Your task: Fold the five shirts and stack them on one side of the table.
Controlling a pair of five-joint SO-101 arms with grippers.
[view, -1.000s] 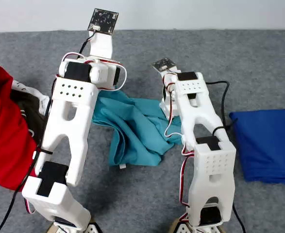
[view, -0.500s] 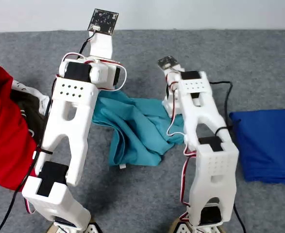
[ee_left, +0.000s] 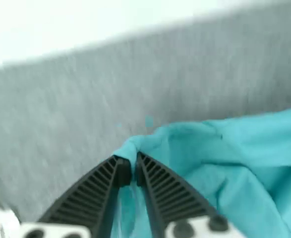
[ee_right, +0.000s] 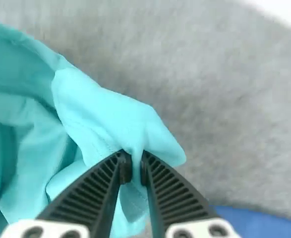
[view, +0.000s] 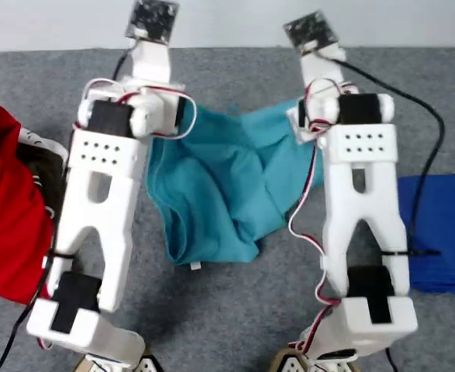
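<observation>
Two tools [ee_left: 133, 168] [ee_right: 133, 166] on one teal shirt [view: 227, 186]

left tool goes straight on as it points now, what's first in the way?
The left tool is shut on the teal shirt edge; past that, probably bare grey table, then white wall. Depth unclear.

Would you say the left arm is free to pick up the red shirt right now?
Probably not yet: the left tool is shut on a corner of the teal shirt. The red shirt lies uncovered beside that arm, so nothing else blocks it.
</observation>
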